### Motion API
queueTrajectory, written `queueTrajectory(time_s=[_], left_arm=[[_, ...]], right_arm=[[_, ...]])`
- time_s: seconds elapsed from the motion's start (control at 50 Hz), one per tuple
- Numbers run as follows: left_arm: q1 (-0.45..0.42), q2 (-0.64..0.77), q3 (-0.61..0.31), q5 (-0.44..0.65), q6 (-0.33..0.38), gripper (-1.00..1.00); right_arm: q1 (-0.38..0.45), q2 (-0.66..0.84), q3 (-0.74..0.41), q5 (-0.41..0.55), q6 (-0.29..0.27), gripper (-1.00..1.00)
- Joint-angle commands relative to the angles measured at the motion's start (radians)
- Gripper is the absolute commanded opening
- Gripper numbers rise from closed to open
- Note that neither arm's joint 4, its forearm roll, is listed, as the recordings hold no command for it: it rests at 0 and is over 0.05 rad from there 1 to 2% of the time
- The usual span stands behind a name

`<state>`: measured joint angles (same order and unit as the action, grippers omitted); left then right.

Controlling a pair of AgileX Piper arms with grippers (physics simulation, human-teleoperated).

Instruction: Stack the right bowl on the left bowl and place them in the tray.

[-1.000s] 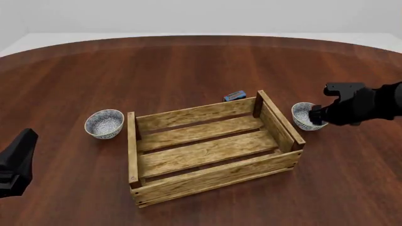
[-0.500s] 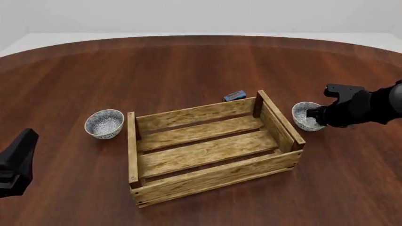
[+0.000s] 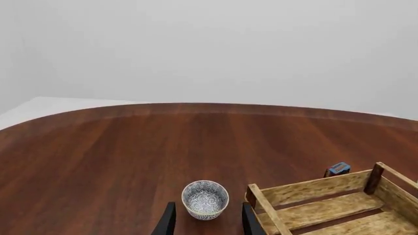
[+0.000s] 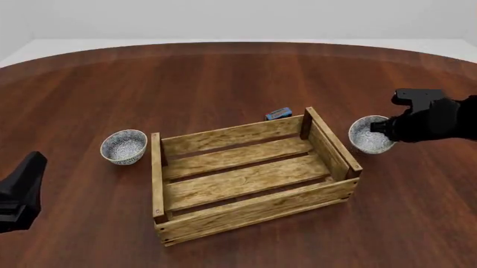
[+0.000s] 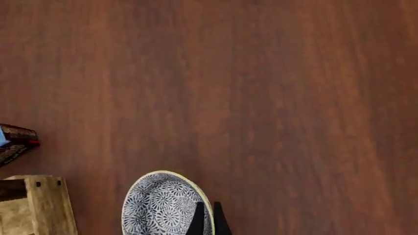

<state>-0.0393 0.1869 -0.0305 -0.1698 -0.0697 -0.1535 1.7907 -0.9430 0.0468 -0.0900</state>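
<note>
The small round white bowl with blue-grey speckles, the right bowl, sits pinched at its rim by the black right gripper, whose fingers are nearly together over the rim, just outside the tray's right end. That large light-brown wooden slatted tray lies between both arms. The matching speckled left bowl stands ahead of the left gripper, between its parted fingers, untouched. A tiny blue box rests beyond the tray.

Even, bright render; shadows seemingly faint.
</note>
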Motion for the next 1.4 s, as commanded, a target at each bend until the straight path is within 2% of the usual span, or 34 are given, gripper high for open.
queueTrajectory(time_s=[0.02,0.22,0.42,0.76,0.94,1.18,1.4], left_arm=[[0.002,0.009,0.001,-0.009,-0.002,1.0],[0.004,-0.002,0.0,0.001,-0.004,1.0],[0.001,-0.007,0.002,0.002,-0.005,1.0],[0.004,-0.035,-0.003,0.035,-0.012,1.0],[-0.001,-0.039,-0.014,0.045,-0.016,1.0],[-0.034,-0.028,-0.033,0.039,-0.016,1.0],[-0.065,0.004,-0.059,0.02,-0.02,1.0]], right_arm=[[0.011,-0.132,0.017,0.042,0.025,-1.0],[0.036,-0.24,0.01,0.098,0.033,-1.0],[0.094,-0.355,-0.006,0.154,0.067,-1.0],[0.225,-0.416,-0.115,0.242,0.101,-1.0],[0.304,-0.474,-0.12,0.261,0.128,-1.0],[0.447,-0.599,-0.085,0.257,0.2,-1.0],[0.512,-0.644,-0.07,0.243,0.215,-1.0]])
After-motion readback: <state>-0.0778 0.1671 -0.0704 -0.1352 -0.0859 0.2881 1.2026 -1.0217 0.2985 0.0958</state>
